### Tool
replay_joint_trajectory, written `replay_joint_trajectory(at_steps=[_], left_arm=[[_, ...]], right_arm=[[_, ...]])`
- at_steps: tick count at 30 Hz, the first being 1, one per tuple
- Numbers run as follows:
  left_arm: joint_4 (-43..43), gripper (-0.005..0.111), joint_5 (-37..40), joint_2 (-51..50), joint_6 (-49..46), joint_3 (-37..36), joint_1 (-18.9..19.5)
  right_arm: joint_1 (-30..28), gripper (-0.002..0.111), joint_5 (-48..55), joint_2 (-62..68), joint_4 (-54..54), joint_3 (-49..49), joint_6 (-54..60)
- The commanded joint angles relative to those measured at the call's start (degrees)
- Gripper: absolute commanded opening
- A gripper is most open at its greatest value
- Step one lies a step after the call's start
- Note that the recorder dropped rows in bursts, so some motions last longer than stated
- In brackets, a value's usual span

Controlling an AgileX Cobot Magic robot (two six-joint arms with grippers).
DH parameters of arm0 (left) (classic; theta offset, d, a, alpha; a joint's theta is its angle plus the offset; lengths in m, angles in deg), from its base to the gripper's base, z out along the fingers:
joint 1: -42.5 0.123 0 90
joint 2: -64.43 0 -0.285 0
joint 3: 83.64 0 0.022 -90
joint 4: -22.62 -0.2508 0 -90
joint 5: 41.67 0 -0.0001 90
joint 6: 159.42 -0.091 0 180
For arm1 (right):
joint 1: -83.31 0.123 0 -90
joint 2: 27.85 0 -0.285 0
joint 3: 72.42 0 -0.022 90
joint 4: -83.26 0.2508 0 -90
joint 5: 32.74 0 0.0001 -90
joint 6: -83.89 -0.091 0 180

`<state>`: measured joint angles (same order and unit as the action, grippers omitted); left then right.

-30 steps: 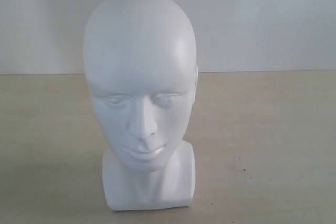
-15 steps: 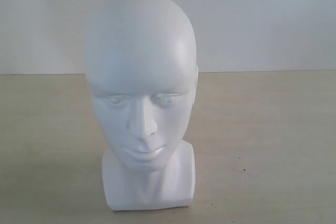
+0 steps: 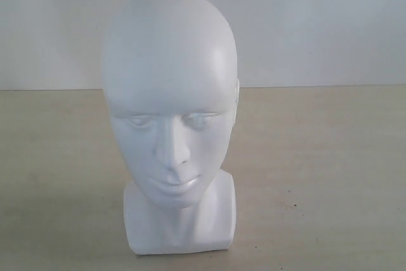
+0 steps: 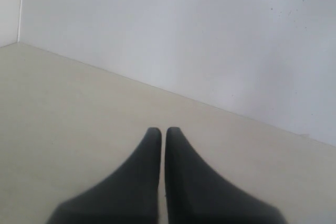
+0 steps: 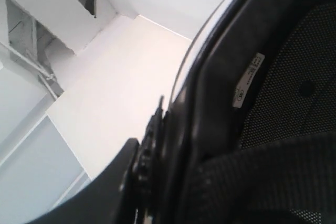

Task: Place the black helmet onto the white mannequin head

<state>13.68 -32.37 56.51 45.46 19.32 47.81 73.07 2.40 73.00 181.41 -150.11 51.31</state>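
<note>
Black helmet (image 5: 252, 103) was pinched at its rim by right gripper (image 5: 149, 145) | white mannequin head (image 3: 170, 125) stood bare | left gripper (image 4: 163, 135) pressed together, empty | fitting not yet done

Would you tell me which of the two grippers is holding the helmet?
The right gripper: its jaws clamp the rim of the helmet, whose lining fills that wrist view. The left gripper has its jaws shut on nothing, above the table.
</note>
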Motion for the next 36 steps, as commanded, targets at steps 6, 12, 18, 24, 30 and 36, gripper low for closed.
replay_joint_trajectory(at_steps=[6, 12, 18, 24, 30, 36], left_arm=[[-0.08, 0.004, -0.28, 0.13, -0.15, -0.17, 0.14], [-0.08, 0.004, -0.28, 0.13, -0.15, -0.17, 0.14], [-0.08, 0.004, -0.28, 0.13, -0.15, -0.17, 0.14], [-0.08, 0.004, -0.28, 0.13, -0.15, -0.17, 0.14], [-0.08, 0.004, -0.28, 0.13, -0.15, -0.17, 0.14], [-0.08, 0.004, -0.28, 0.13, -0.15, -0.17, 0.14]], right_arm=[[0.16, 0.0, -3.12, -5.17, 1.8, 14.14, 2.99], [0.16, 0.0, -5.25, -9.24, 1.8, 22.95, 3.25], [0.16, 0.0, -4.63, -11.91, 1.8, 28.08, 5.59], [0.16, 0.0, -1.04, -11.91, 1.8, 27.97, 11.22], [0.16, 0.0, -7.89, -13.58, 1.8, 26.72, 20.65], [0.16, 0.0, -13.09, -16.46, 1.8, 26.72, 44.89]])
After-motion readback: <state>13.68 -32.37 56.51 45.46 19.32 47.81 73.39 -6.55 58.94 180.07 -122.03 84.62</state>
